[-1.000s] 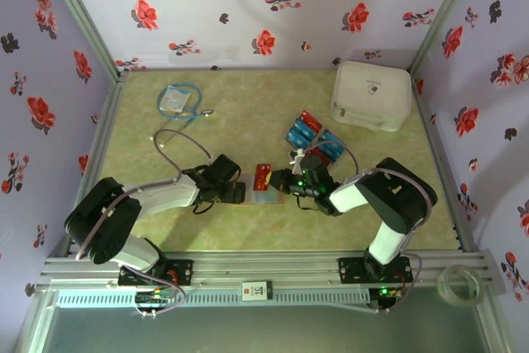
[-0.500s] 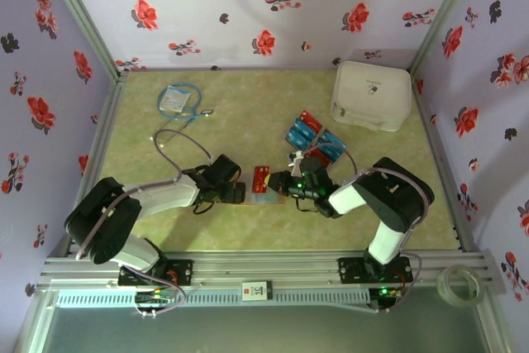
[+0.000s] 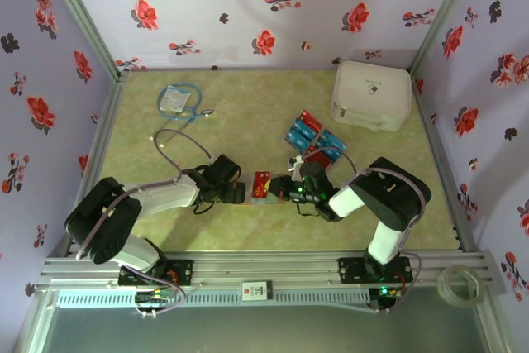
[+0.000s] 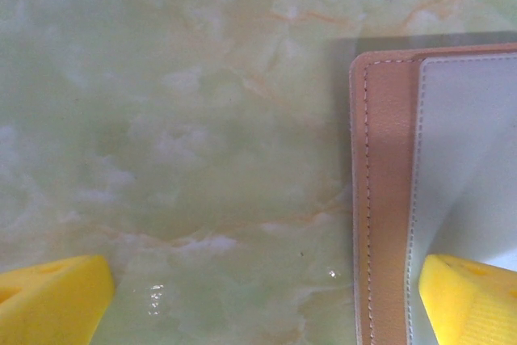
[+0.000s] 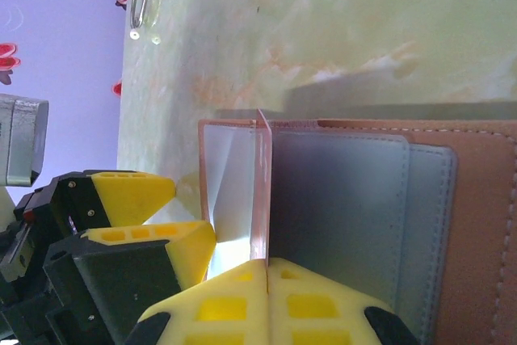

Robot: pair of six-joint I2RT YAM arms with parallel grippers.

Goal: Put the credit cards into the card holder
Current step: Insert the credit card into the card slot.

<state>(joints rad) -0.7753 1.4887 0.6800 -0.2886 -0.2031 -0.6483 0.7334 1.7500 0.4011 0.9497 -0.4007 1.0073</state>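
Credit card point(image 5: 262, 191), 1 red one, is clenched on edge in the right hand point(image 5: 266, 268). The wrist camera sees it as a thin vertical line running away from the yellow fingertips. Its far end hangs over the card holder point(image 5: 477, 224), which lies open and flat on the surface point(image 4: 161, 119), brown leather rim around grey inner pockets. Whether the card has entered a pocket yet cannot be told.

Across the holder, the left hand point(image 4: 262, 296) is spread wide and grasps nothing. 1 yellow fingertip point(image 4: 468, 296) rests on the grey panel and the other sits on the bare surface beside it, seemingly pinning the holder open.

Behind the right arm, the remaining cards point(image 3: 314, 142) lie in a loose blue and red cluster, near a white case point(image 3: 372, 95).

This looks like the insertion step. The next move probably calls for tilting the card flatter, lining its leading edge up with a pocket mouth and sliding it in.
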